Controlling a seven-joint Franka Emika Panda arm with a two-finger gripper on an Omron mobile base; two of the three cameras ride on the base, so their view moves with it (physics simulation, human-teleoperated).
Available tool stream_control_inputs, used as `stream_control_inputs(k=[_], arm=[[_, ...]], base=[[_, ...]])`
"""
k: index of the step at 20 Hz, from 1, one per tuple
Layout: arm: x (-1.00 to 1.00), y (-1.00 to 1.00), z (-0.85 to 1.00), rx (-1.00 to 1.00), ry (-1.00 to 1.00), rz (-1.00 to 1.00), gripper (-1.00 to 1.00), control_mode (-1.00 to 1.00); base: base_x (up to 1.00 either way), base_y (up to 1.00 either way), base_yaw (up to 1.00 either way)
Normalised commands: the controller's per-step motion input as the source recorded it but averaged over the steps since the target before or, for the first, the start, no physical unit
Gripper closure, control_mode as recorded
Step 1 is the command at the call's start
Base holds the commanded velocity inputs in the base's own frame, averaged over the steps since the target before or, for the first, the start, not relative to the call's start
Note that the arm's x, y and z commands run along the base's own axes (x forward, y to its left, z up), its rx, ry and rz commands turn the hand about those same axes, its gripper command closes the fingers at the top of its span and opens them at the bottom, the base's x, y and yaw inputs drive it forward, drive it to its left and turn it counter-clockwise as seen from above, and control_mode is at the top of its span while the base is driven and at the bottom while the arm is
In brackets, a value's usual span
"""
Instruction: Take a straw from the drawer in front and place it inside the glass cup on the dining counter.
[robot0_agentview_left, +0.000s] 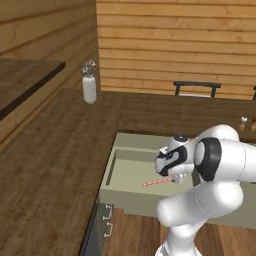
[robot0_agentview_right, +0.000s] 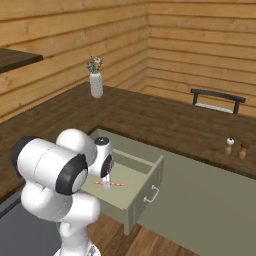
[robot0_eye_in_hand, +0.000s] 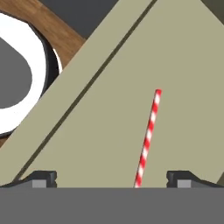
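The drawer (robot0_agentview_left: 111, 171) (robot0_agentview_right: 146, 191) stands pulled open in front of me, pale sage-green and shallow. On its floor (robot0_eye_in_hand: 109, 122) lies the straw (robot0_agentview_left: 156, 182) (robot0_agentview_right: 118, 183) (robot0_eye_in_hand: 148, 135), thin with red and white stripes. My gripper (robot0_agentview_left: 175, 178) (robot0_agentview_right: 106, 184) (robot0_eye_in_hand: 111, 178) hangs open just above the drawer floor, pointing down. In the hand view the straw's near end runs between the two fingertips, closer to the right one, and touches neither. The dark wood dining counter (robot0_agentview_left: 150, 110) (robot0_agentview_right: 165, 122) stretches behind the drawer. The glass cup is out of view.
A white vase with flowers (robot0_agentview_left: 89, 86) (robot0_agentview_right: 96, 84) stands at the counter's far left. Two small shakers (robot0_agentview_left: 243, 123) (robot0_agentview_right: 229, 146) sit at its right. A dark chair back (robot0_agentview_left: 196, 87) (robot0_agentview_right: 217, 100) rises behind it. A grey panel with a handle (robot0_agentview_left: 99, 225) is left of the drawer.
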Motion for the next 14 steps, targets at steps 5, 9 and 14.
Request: stream_control_inputs(k=[5, 9, 14], arm=[[0.25, 0.01, -0.21, 0.0, 0.03, 0.0, -1.0, -1.0], [0.28, 0.0, -0.29, 0.0, 0.0, 0.0, -1.0, -1.0], [0.27, 0.0, -0.3, 0.0, 0.0, 0.0, -1.0, -1.0]], base=[[0.0, 0.0, 0.0], [0.0, 0.0, 0.0], [0.0, 0.0, 0.0]])
